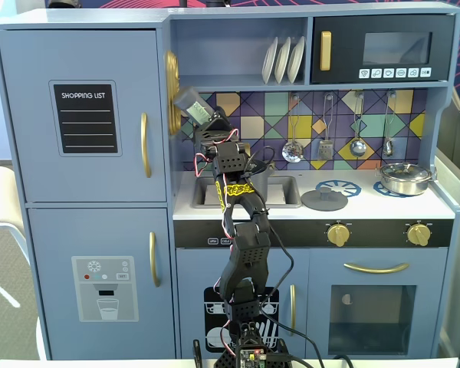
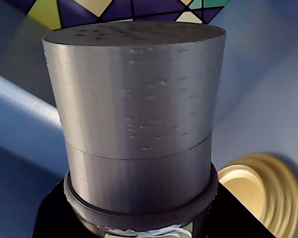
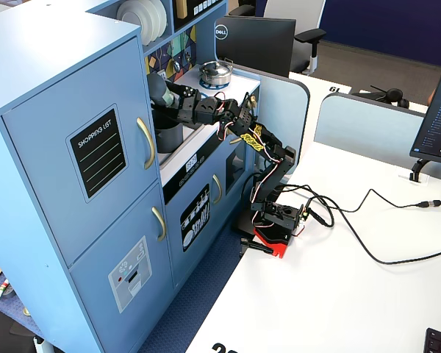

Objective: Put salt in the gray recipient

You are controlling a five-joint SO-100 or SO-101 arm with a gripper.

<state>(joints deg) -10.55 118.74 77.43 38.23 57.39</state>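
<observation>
My gripper point(image 1: 205, 123) is shut on the salt point(image 1: 192, 105), a slim gray shaker with a pale green label. It holds the shaker tilted, top end toward the upper left, high over the sink. In the wrist view the shaker's gray top point(image 2: 134, 114) fills the frame, with the black jaws point(image 2: 139, 230) hugging its lower part. In the side fixed view the gripper point(image 3: 173, 98) holds the salt point(image 3: 156, 87) just above the gray recipient point(image 3: 169, 137), a dark-gray pot in the sink area. In the front fixed view my arm hides the pot.
A flat gray lid point(image 1: 324, 201) lies on the counter right of the sink point(image 1: 280, 192). A shiny steel pan point(image 1: 405, 178) stands on the right burner. A gold round fitting point(image 1: 172, 92) on the wall is close beside the shaker. Utensils point(image 1: 326, 126) hang on the backsplash.
</observation>
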